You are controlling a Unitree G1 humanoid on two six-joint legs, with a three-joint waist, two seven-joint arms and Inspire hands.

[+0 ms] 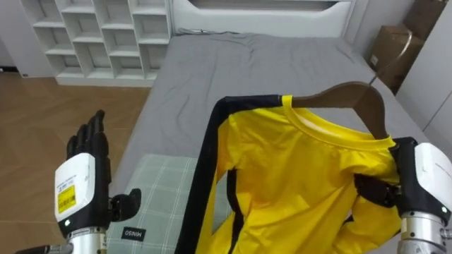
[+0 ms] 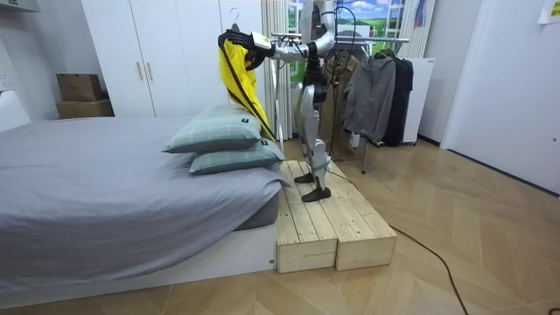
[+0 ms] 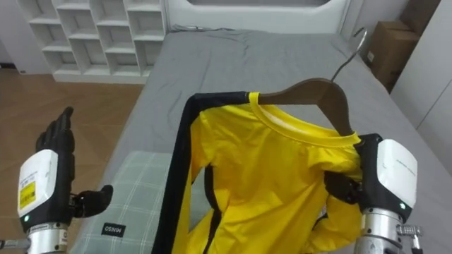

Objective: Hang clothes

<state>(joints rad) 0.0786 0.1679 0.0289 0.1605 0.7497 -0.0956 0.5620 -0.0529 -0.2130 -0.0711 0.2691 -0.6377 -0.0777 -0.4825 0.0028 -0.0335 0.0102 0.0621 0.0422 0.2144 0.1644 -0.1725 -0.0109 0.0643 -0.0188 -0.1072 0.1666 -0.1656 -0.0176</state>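
Observation:
A yellow shirt (image 1: 296, 183) with black side trim hangs on a brown wooden hanger (image 1: 353, 99); the hanger's wire hook (image 1: 395, 53) points up and to the right. My right hand (image 1: 424, 183) is at the shirt's right shoulder, its dark fingers (image 1: 374, 192) curled into the cloth where the hanger's arm ends. My left hand (image 1: 85, 169) is raised at the lower left, fingers straight and holding nothing, apart from the shirt. In the room view I stand on a wooden platform (image 2: 328, 223) beside the bed and hold the shirt (image 2: 238, 70) up over the pillows.
Below me is a grey bed (image 1: 282, 63), with a checked pillow (image 1: 159, 201) under the shirt. A white cubby shelf (image 1: 106, 35) stands at the far left and a cardboard box (image 1: 395, 49) at the far right. Behind me a clothes rack (image 2: 376, 83) holds dark garments.

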